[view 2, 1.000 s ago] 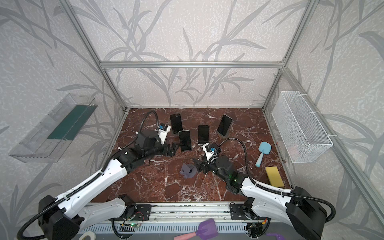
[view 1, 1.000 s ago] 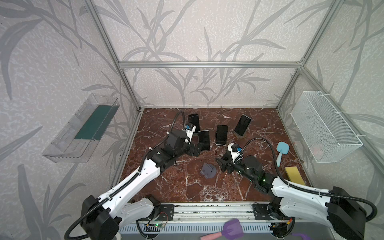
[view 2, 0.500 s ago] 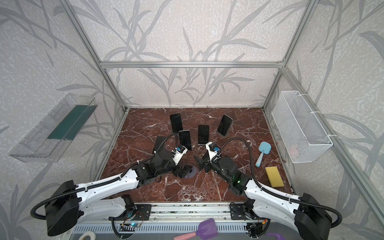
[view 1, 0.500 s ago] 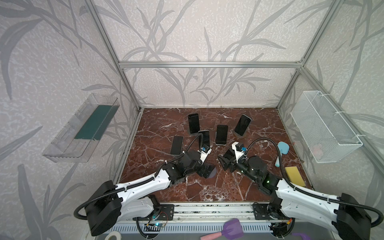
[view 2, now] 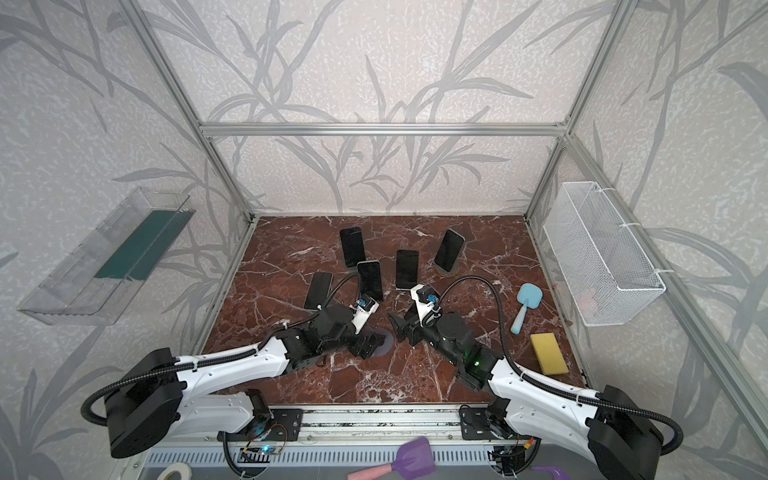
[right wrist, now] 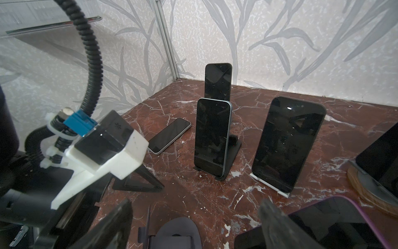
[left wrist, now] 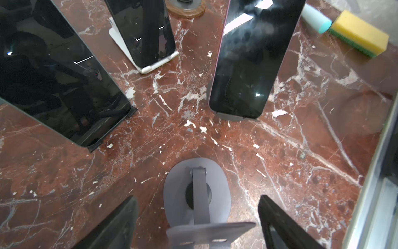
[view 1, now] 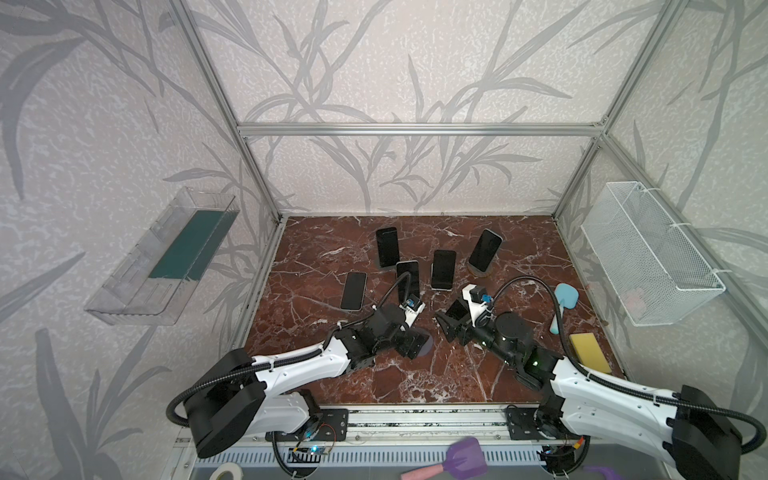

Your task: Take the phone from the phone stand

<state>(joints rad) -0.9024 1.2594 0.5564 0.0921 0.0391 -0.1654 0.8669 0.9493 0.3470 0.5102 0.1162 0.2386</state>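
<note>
An empty grey phone stand (left wrist: 178,194) sits at the front middle of the floor, seen as a grey disc (view 1: 427,344) in a top view. My left gripper (left wrist: 198,200) is open, one finger on each side of the stand's plate with gaps showing. From the opposite side my right gripper (right wrist: 196,203) is open over the same stand (right wrist: 176,228). A purple-edged phone (right wrist: 323,222) leans just behind one right finger (right wrist: 277,226); whether they touch is hidden. Phones stand on a black stand (view 1: 407,280), a white stand (view 1: 443,269) and a wooden stand (view 1: 484,249). One phone (view 1: 354,291) lies flat.
Another phone (view 1: 387,252) stands further back. A blue brush (view 1: 563,303) and a yellow sponge (view 1: 590,353) lie at the right. A wire basket (view 1: 648,257) hangs on the right wall, a clear shelf (view 1: 166,257) on the left wall.
My left arm came down from the back phones to the grey stand, and a phone now lies flat at the left. The right gripper shifted slightly back.
</note>
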